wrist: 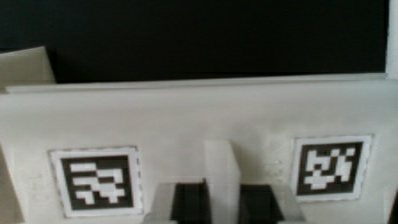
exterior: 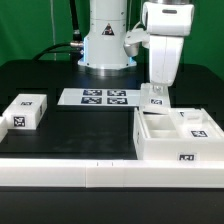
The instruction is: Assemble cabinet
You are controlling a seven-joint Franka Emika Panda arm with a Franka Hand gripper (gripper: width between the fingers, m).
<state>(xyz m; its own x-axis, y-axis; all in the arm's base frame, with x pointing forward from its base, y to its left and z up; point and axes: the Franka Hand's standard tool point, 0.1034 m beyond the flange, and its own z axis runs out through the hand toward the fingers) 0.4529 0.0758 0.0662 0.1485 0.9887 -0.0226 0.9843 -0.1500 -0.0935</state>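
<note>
Black tabletop [exterior: 90, 135] | fingers [wrist: 199, 205] nearly closed, pinching rib of white tagged panel [wrist: 196, 115] | close above cabinet [exterior: 160, 148]

A robotics lab: tagged marker board [exterior: 100, 97] on black table [exterior: 70, 128].

Black tabletop [exterior: 90, 130], dark greenish backdrop [exterior: 30, 30]

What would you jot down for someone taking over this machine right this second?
Pincer: lowered at the cabinet's rear edge, against a tagged white panel; gripping it.
Cabinet: at the exterior view's right, compartments facing up.
Small tagged block: lying apart at the exterior view's left.
Marker board: between them, further back.
Done: one tagged door panel fitted in the cabinet.
Left: probably fitting the loose block and the rest of the assembly.
</note>
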